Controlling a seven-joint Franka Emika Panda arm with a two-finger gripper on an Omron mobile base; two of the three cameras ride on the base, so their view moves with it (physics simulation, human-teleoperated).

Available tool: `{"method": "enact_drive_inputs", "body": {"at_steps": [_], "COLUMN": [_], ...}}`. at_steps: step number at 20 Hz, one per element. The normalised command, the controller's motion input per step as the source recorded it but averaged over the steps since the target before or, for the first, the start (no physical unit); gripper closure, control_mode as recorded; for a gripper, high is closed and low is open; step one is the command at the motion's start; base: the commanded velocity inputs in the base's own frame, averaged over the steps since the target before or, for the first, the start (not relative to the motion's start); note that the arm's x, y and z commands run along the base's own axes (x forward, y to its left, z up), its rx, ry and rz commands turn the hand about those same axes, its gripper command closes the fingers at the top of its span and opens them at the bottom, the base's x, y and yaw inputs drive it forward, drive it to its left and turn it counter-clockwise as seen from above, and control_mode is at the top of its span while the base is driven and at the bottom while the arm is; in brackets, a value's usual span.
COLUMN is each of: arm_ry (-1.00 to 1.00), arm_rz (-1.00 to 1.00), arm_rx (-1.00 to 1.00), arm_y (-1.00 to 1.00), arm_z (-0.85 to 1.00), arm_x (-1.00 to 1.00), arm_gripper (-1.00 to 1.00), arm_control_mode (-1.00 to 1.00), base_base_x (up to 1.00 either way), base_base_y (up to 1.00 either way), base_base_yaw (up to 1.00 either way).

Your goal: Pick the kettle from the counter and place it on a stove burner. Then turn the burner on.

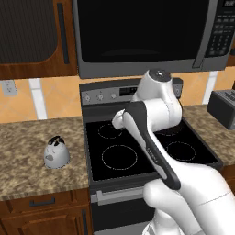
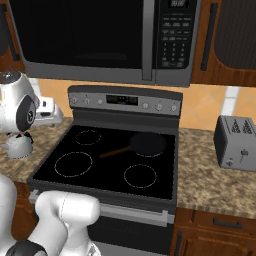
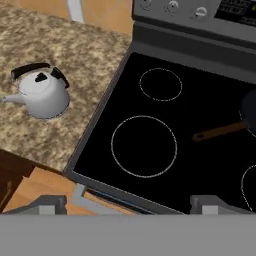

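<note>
Your kettle sits on the counter, left of the stove's largest burner ring. Your pincer hangs above the stove's front edge, spread wide, holding nothing.

My own arm hides part of the kettle at nine o'clock; the frying pan is cut off at three o'clock.

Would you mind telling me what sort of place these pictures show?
A home kitchen, rendered in simulation: a black glass cooktop under a built-in dark microwave, speckled brown granite counter, and a grey metal toaster.
</note>
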Motion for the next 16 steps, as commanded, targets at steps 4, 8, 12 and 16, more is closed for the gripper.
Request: {"method": "enact_drive_inputs", "body": {"at_steps": [4,8,12,16], "arm_ry": [-0.15,-0.08,0.0,0.0], "arm_rz": [0.07,0.05,0.03,0.0], "arm_rx": [0.0,0.0,0.0,0.08], "arm_y": [1.0,1.0,1.0,1.0], "arm_z": [-0.16,-0.12,-0.01,0.0], "arm_x": [0.0,0.0,0.05,0.29], "arm_gripper": [-1.0,-1.0,-1.0,-1.0], "arm_control_mode": [-1.0,-1.0,-1.0,-1.0], "base_base_x": [0.0,0.0,0.0,0.0], "base_base_y": [0.0,0.0,0.0,0.0], "base_base_yaw": [0.0,0.0,0.0,0.0]}}
